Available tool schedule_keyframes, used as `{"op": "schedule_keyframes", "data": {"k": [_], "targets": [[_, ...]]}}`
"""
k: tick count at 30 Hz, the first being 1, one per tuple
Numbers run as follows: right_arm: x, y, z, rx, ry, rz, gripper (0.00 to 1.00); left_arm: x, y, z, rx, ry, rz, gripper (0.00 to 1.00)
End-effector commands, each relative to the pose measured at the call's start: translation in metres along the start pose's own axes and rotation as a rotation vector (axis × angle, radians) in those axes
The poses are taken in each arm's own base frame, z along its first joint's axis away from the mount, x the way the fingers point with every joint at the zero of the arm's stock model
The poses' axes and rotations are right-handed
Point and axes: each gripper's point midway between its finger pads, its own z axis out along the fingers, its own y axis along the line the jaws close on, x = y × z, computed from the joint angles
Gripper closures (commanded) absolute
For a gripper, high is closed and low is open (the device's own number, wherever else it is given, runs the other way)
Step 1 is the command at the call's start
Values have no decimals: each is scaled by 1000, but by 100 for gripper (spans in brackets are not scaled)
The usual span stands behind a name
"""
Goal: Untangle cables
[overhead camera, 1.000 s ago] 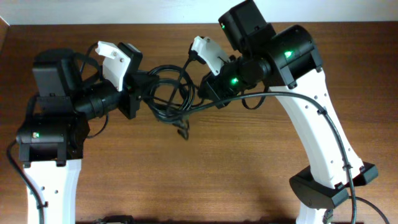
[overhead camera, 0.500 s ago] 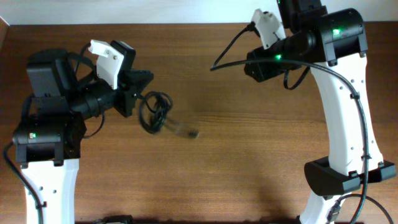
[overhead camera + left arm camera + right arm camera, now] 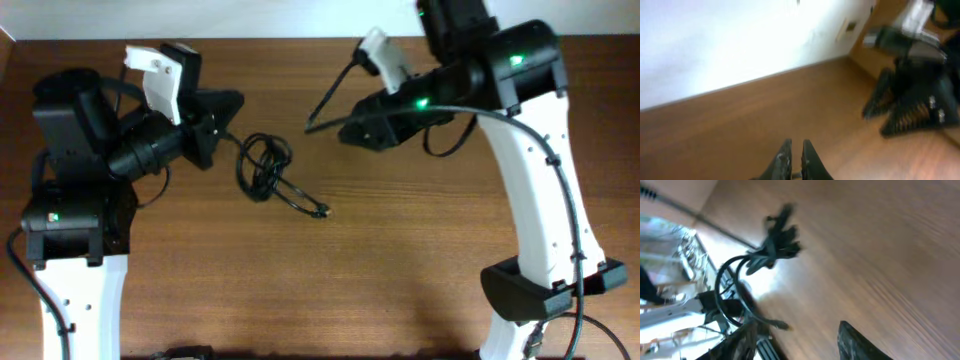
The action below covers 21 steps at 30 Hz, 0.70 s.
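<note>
A thin black cable (image 3: 262,165) hangs coiled in small loops in the air just right of my left gripper (image 3: 222,115). One strand runs up to the gripper, and a plug end (image 3: 322,211) trails to the lower right. In the left wrist view the left gripper (image 3: 796,150) is shut, with a sliver of cord low between its fingers. A second thin cord (image 3: 330,98) slants down-left from the right wrist. My right gripper (image 3: 345,130) is apart from the coil. In the right wrist view it (image 3: 795,327) stands open, and a cable loop (image 3: 730,290) with a plug passes by its left finger.
Brown wooden table (image 3: 400,260) with a white wall along its far edge. A thick black wire (image 3: 545,200) runs down the white right arm. The right arm shows blurred at the right of the left wrist view (image 3: 920,95).
A second ago both grippers met at the tangle in the middle. The right arm pulled away up-right, opened its jaws, then swung back left. The coil stayed with the left gripper.
</note>
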Motion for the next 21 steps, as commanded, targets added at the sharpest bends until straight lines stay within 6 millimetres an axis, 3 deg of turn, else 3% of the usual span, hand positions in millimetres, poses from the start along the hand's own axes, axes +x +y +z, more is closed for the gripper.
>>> {"op": "schedule_keyframes", "data": {"k": [1,7,12,14,15,17,19,21], "targets": [[3,25,3,-3,10,-102,48,-31,-8,-9,17,-106,-54,100],[10,51,17,-36,50,-156,45,-56,-18,-19,29,-197,-28,100],[6,57,21,-43,40,-185,45,-65,-23,-23,45,-231,-79,100],[2,57,21,-40,24,-195,87,-66,-27,-23,70,-232,-74,100],[0,56,22,-39,20,-198,96,-66,-28,-24,75,-232,-76,100],[-1,56,23,-39,15,-201,96,-66,-28,-24,78,-232,-78,100],[-1,54,25,-40,20,-197,34,-66,-28,-24,78,-232,-78,100],[-1,52,29,-39,29,-193,27,-66,-29,-24,79,-232,-78,99]]}}
